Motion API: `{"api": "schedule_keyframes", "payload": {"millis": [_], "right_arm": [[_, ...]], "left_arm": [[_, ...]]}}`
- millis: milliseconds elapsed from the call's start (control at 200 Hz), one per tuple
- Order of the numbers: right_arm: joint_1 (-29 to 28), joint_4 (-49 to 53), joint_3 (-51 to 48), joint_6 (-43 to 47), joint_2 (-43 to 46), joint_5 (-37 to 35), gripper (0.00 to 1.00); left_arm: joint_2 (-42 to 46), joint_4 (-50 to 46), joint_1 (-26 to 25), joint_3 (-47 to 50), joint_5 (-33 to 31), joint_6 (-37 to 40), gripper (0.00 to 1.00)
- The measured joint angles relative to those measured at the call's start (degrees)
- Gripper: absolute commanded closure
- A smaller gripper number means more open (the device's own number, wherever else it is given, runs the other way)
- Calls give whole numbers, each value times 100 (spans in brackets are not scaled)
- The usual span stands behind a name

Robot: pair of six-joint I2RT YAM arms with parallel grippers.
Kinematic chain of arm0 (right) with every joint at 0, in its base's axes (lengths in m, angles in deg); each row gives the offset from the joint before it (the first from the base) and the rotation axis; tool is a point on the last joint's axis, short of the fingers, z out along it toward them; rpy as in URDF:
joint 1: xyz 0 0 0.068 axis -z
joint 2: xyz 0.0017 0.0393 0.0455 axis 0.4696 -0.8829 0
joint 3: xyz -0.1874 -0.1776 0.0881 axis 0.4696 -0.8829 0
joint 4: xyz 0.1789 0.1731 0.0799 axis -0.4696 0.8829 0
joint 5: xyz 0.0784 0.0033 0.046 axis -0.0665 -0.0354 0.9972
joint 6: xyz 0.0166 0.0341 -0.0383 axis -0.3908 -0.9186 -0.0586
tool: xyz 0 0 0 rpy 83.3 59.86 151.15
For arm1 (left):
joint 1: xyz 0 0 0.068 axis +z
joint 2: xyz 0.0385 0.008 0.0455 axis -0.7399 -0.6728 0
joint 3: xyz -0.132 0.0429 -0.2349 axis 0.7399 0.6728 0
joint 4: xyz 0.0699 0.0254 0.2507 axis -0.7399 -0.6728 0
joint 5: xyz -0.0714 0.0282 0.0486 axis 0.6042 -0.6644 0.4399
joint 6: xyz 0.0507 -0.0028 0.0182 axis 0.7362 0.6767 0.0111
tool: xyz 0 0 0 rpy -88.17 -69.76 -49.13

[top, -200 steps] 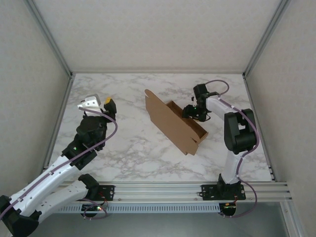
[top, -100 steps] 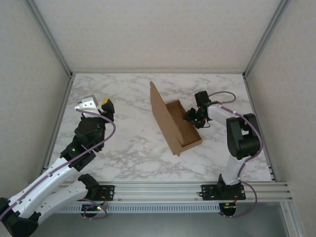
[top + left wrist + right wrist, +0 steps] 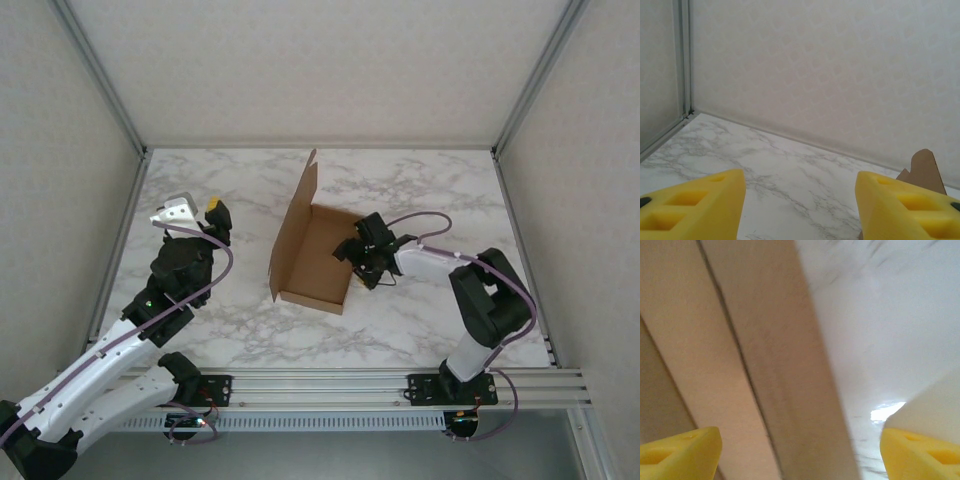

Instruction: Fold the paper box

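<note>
The paper box (image 3: 312, 258), plain brown cardboard, sits mid-table as a shallow tray with its tall lid flap (image 3: 293, 220) standing up along the left side. My right gripper (image 3: 356, 256) is low at the tray's right wall, open. In the right wrist view, that cardboard wall (image 3: 765, 365) runs blurred between the spread yellow fingers (image 3: 680, 450) of the right gripper (image 3: 800, 450). My left gripper (image 3: 198, 211) hovers open to the left, apart from the box. In its wrist view, the left gripper (image 3: 800, 200) holds nothing, and a box flap tip (image 3: 923, 167) peeks in at right.
The marble table (image 3: 240, 310) is enclosed by pale walls with metal corner posts (image 3: 105, 85). A metal rail (image 3: 330, 385) carrying both arm bases runs along the near edge. Bare table lies between the left gripper and the box.
The box has slid and turned leftward across the table with my right gripper following against it, and its lid now stands on the left. The left arm has barely moved.
</note>
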Motion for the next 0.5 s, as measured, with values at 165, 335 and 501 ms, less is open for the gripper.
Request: {"api": "schedule_keyframes", "payload": {"millis": [165, 335, 501], "right_arm": [[232, 815, 739, 1792, 205, -820, 19], [94, 758, 1963, 4312, -133, -1368, 18], [236, 1008, 3119, 5862, -1235, -1484, 13]], "left_arm": [[50, 4, 0, 24, 2, 0, 39], [243, 133, 0, 184, 9, 24, 37], [369, 232, 0, 260, 7, 50, 37]]}}
